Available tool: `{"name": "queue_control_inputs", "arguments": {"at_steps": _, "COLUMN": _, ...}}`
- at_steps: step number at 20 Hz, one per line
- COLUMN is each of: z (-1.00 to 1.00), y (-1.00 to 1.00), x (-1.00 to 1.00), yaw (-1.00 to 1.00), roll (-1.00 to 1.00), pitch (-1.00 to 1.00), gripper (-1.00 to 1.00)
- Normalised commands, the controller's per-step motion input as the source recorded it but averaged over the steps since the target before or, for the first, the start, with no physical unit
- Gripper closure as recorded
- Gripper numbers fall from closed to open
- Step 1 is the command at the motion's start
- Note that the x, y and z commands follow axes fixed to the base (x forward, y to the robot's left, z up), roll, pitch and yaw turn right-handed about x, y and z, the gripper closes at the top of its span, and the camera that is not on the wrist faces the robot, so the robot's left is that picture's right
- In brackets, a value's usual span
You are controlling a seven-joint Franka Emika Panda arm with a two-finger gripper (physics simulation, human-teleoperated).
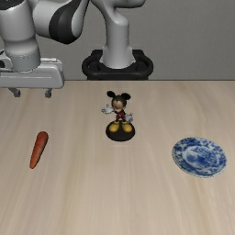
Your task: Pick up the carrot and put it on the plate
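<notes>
An orange carrot (pixel 38 149) lies on the wooden table at the exterior view's left, its thin end pointing toward the front. A blue-and-white patterned plate (pixel 199 155) rests flat at the exterior view's right, with nothing on it. My gripper (pixel 32 93) hangs above and behind the carrot, well clear of it, with two short fingertips (pixel 15 93) pointing down. The fingers stand apart and nothing is between them.
A Mickey Mouse figurine (pixel 118 116) stands upright in the middle of the table, between the carrot and the plate. The robot's base (pixel 117 64) sits at the far edge of the table.
</notes>
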Motion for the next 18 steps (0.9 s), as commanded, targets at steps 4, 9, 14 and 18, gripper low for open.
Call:
{"name": "queue_control_inputs", "arguments": {"at_steps": 4, "z": -1.0, "y": 0.0, "x": 0.0, "yaw": 0.0, "roll": 0.0, "pitch": 0.0, "gripper": -1.0}}
{"name": "queue_control_inputs", "arguments": {"at_steps": 9, "z": -1.0, "y": 0.0, "x": 0.0, "yaw": 0.0, "roll": 0.0, "pitch": 0.0, "gripper": -1.0}}
{"name": "queue_control_inputs", "arguments": {"at_steps": 14, "z": -1.0, "y": 0.0, "x": 0.0, "yaw": 0.0, "roll": 0.0, "pitch": 0.0, "gripper": -1.0}}
{"name": "queue_control_inputs", "arguments": {"at_steps": 18, "z": -0.75, "y": 0.0, "x": 0.0, "yaw": 0.0, "roll": 0.0, "pitch": 0.0, "gripper": 1.0}}
